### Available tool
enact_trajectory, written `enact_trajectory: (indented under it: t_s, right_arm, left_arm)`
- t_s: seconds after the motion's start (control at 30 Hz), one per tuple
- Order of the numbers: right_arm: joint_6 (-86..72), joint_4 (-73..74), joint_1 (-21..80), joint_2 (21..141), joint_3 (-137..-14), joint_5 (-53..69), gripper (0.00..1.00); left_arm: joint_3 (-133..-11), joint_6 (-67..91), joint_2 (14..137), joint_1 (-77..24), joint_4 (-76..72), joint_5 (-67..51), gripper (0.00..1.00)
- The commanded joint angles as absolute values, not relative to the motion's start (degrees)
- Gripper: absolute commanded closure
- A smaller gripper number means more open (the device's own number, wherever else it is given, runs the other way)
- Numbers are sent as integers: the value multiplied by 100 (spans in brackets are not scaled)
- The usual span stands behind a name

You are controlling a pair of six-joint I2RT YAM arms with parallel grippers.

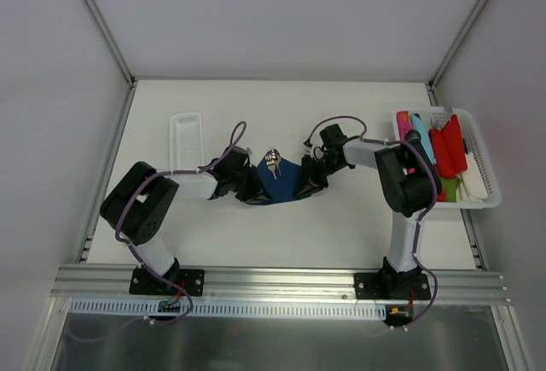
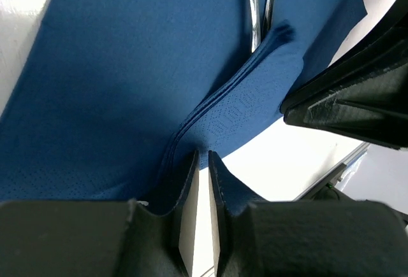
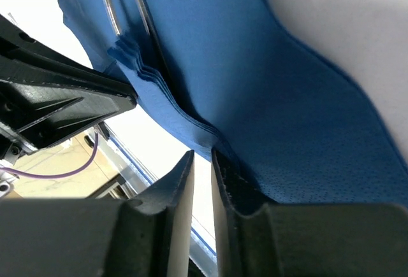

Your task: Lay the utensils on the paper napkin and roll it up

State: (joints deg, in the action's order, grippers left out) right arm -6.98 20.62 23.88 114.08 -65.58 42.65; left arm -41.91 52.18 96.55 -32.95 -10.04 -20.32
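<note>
The dark blue paper napkin (image 1: 277,185) lies on the table between my two grippers, its near side curled up into a layered fold. The shiny utensils (image 1: 272,159) rest on it, their ends sticking out past its far edge. My left gripper (image 1: 254,190) is at the napkin's left end and my right gripper (image 1: 305,185) at its right end. In the left wrist view, the left gripper (image 2: 202,154) shows a thin slit with bare table through it, its tips at the napkin (image 2: 115,86) fold below the utensils (image 2: 258,9). The right gripper (image 3: 202,153) is the same beside the napkin (image 3: 268,86) and utensils (image 3: 111,3).
A long white tray (image 1: 185,136) lies at the back left. A white basket (image 1: 488,175) holding red, pink and turquoise plastic pieces (image 1: 448,149) stands at the right edge. Each wrist view shows the other gripper close by across the fold.
</note>
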Motion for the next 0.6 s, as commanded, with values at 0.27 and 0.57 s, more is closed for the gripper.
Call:
enact_trajectory:
  t_s: [0.27,0.57]
  right_arm:
    - [-176,2355,2452,11127,-6662,3639,77]
    - [-264,2356,2443,11549,-6732,3586,78]
  left_arm:
    - [-4307,5291,9774,-3313,-905,-1925,90]
    - [-4201,5229,9150,-3313,-1712,-2188,87]
